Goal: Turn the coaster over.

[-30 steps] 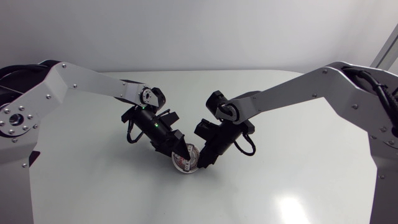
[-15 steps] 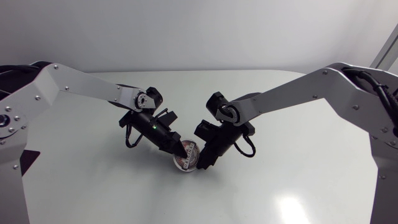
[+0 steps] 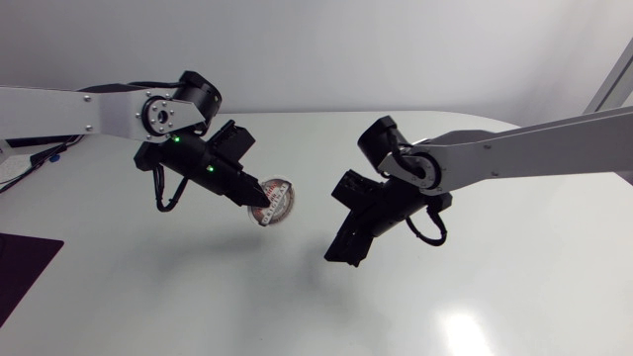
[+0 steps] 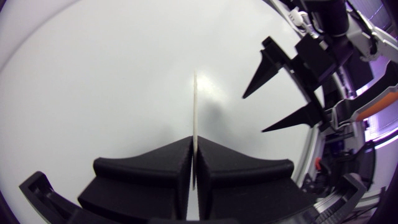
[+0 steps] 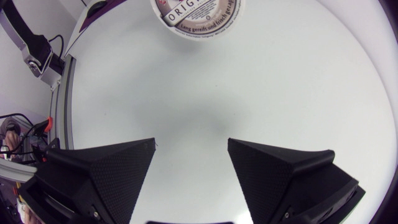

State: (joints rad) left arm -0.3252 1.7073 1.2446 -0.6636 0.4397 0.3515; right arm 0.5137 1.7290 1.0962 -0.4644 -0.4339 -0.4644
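Presently, the white table (image 3: pixel 475 297) fills the lower frame. The left arm (image 3: pixel 89 109) enters upper left, the right arm (image 3: pixel 514 158) from the right. The left gripper (image 3: pixel 259 203) pinches the coaster (image 3: pixel 276 203) by its rim, centre-left, clear of the table; the right gripper (image 3: pixel 341 252) hangs spread, empty. Judged a thin, light, stiff disc: an edge pinch by 2 fingers suits, though smooth faces may slip.
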